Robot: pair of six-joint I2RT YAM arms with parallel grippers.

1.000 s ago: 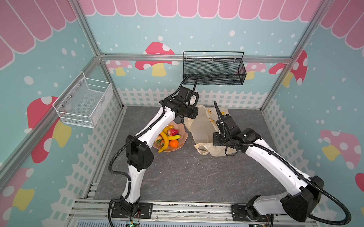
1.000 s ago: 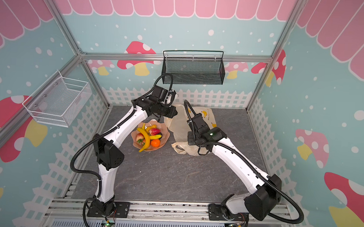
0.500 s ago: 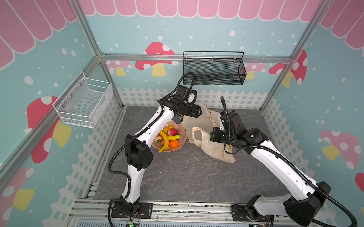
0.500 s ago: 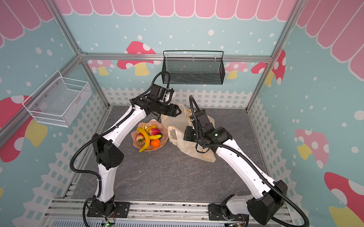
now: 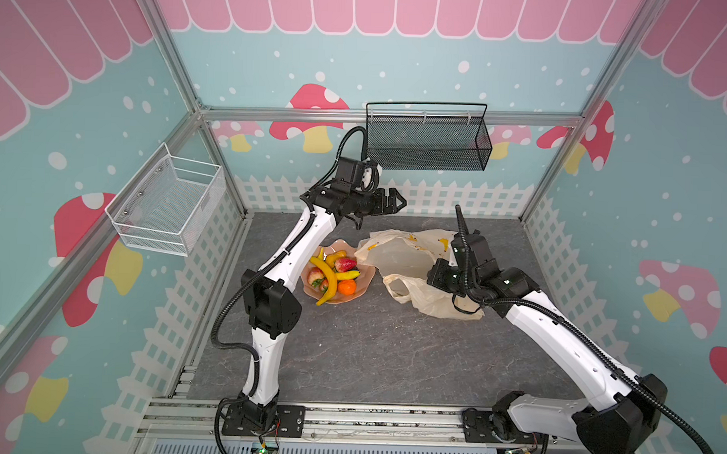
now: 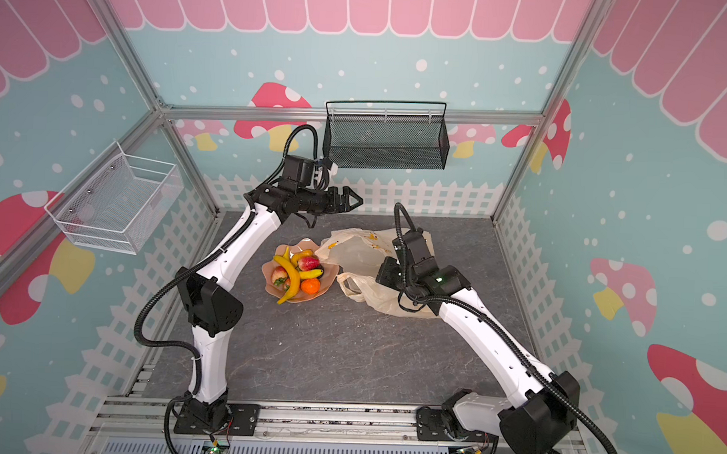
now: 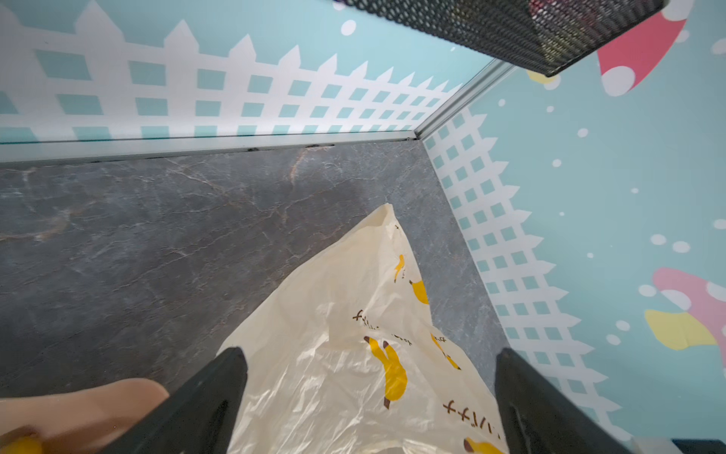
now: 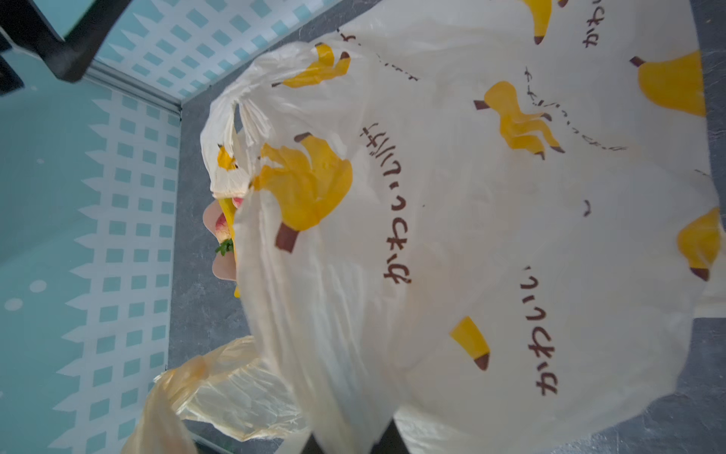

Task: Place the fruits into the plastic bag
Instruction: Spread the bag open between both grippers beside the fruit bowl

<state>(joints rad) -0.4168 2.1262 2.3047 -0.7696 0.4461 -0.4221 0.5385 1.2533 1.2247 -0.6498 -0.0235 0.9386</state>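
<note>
While the fruits (image 5: 333,272) lie in the pink dish (image 5: 340,246) beside the plastic bag (image 5: 402,254) in both top views, the left end effector (image 5: 389,202) hangs released above. The left wrist view shows its fingers (image 7: 220,389) spread over the plastic bag. Right wrist view: the right end effector (image 8: 349,446) is clenched on the plastic bag.
</note>
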